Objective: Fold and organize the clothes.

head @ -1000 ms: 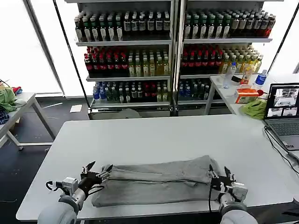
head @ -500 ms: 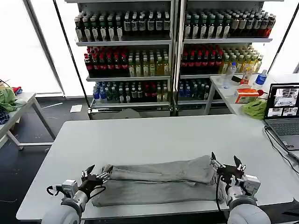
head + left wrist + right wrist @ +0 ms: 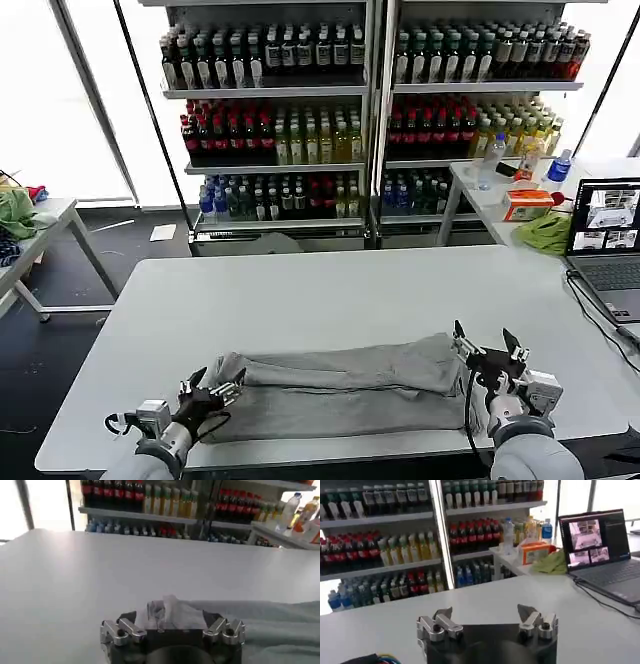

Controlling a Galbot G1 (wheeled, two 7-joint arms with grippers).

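One of the clothes, a light grey shirt [image 3: 340, 385], lies folded into a long band near the front edge of the white table [image 3: 300, 290]. My left gripper [image 3: 212, 385] sits low at the band's left end, jaws open. In the left wrist view a raised corner of the shirt [image 3: 172, 614] lies between the open fingers of my left gripper [image 3: 171, 616]. My right gripper [image 3: 485, 350] hovers open just off the band's right end. In the right wrist view my right gripper [image 3: 484, 611] has only bare table beyond it.
An open laptop [image 3: 608, 235] with a black cable [image 3: 592, 312] sits at the table's right edge. A bright green cloth [image 3: 545, 232] lies on a side table behind it. Shelves of bottles [image 3: 360, 110] stand at the back. A small table [image 3: 40, 225] stands at the far left.
My right gripper has come off the shirt's right end and risen up. My left gripper has drawn back toward the front edge.
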